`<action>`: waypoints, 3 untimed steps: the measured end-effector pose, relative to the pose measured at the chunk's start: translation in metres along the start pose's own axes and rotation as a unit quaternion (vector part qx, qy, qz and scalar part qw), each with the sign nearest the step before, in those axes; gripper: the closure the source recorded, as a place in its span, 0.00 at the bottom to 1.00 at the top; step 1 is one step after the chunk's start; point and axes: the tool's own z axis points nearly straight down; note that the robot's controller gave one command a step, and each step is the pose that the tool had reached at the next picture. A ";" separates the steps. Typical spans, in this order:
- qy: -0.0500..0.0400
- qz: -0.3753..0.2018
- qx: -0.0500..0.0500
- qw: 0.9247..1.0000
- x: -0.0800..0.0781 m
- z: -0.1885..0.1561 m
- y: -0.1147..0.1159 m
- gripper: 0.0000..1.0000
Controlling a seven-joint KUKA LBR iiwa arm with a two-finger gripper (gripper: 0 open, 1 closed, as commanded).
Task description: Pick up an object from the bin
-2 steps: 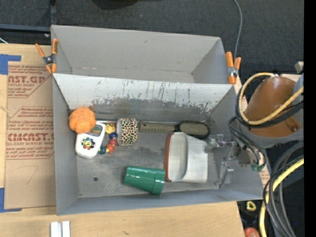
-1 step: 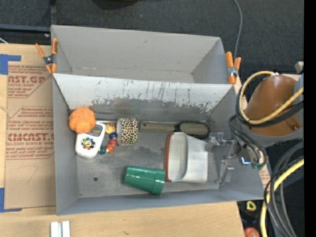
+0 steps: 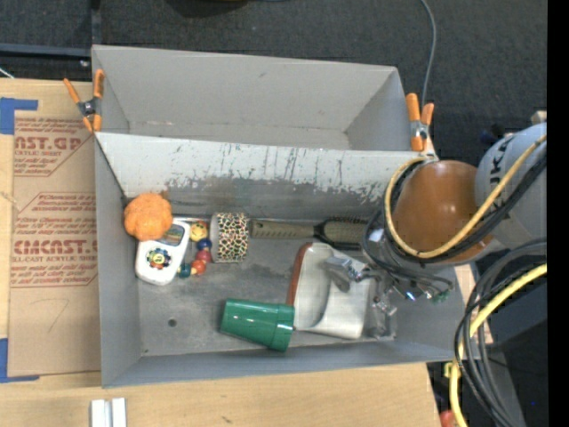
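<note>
At the right end of the bin (image 3: 249,96), close to its front wall, the jaws sit low over a white boxy plastic piece (image 3: 331,314) with a rust-red edge. Whether they are spread or pressed together I cannot tell. A green cup (image 3: 258,323) lies on its side against that piece's left. Behind runs a dark hairbrush (image 3: 307,231); further left sit a leopard-print roll (image 3: 233,237), a white beaded toy (image 3: 162,258) and an orange ball (image 3: 147,216). The bin's grey floor is scuffed, its back wall scratched — it rests on a pale wooden table (image 3: 267,398), with dark carpet (image 3: 311,25) beyond.
</note>
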 end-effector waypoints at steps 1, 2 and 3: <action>0.004 0.005 -0.004 1.000 0.014 -0.053 0.002 0.00; 0.002 -0.141 -0.006 0.990 -0.033 -0.025 0.077 0.00; -0.004 -0.105 0.000 0.994 -0.015 0.002 0.054 0.00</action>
